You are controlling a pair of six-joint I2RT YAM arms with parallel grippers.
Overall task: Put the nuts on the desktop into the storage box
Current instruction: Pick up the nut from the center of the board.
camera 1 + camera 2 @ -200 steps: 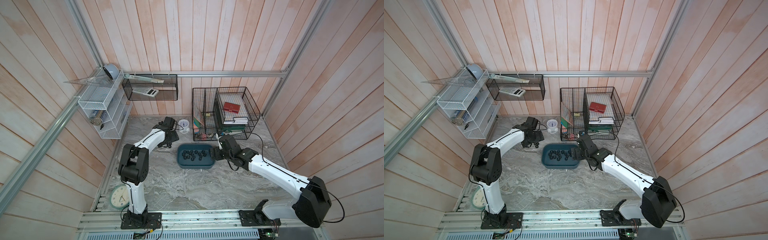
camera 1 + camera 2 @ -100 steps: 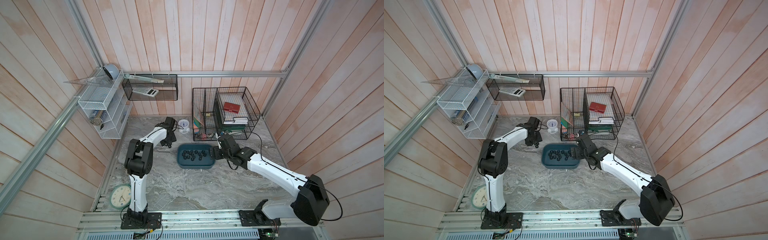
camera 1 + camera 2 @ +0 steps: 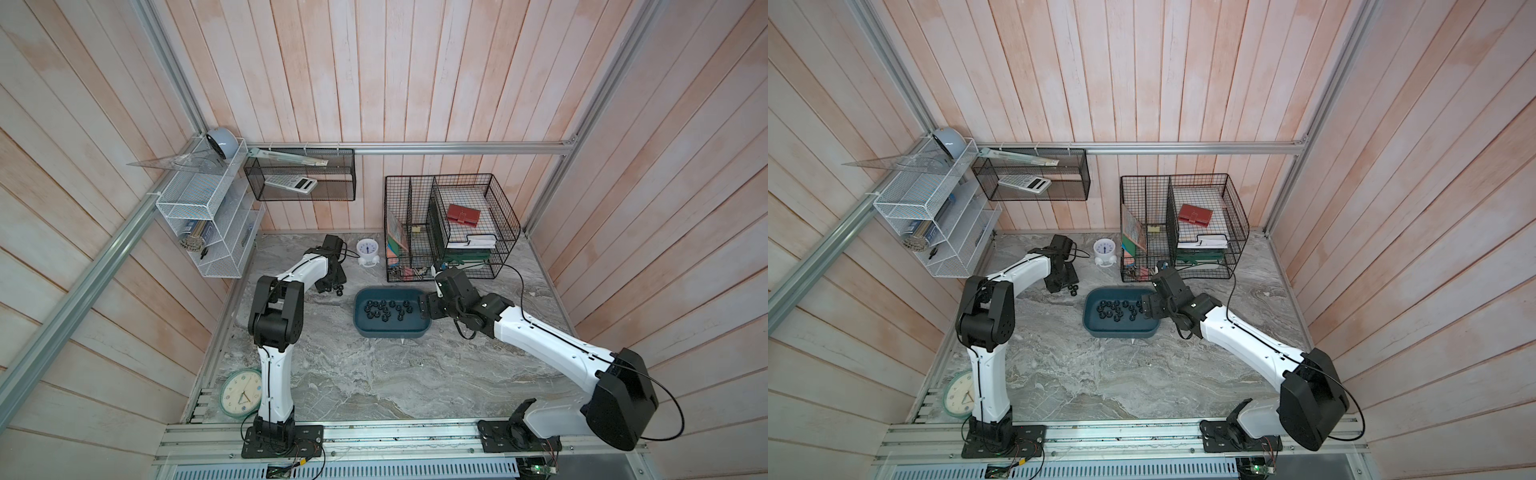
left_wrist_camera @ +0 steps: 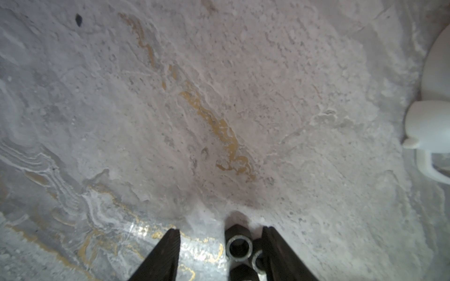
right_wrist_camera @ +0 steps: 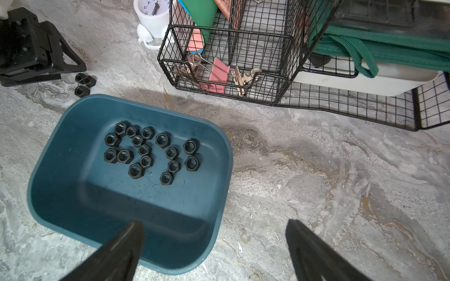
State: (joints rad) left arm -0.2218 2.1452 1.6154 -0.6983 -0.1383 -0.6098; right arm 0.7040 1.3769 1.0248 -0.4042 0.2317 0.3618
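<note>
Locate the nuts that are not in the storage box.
In both top views, three loose nuts lie on the desktop at the left gripper's tips, just beyond the storage box's far left corner.

The space is enclosed by pale plank walls point(image 3: 415, 75), framed with aluminium rails point(image 3: 457, 148); a white rack point(image 3: 187, 203) is hung on one.

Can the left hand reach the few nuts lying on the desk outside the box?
Probably yes. The left hand hangs right at the desktop with the loose nuts between its open fingers, and nothing else lies in the way.
</note>
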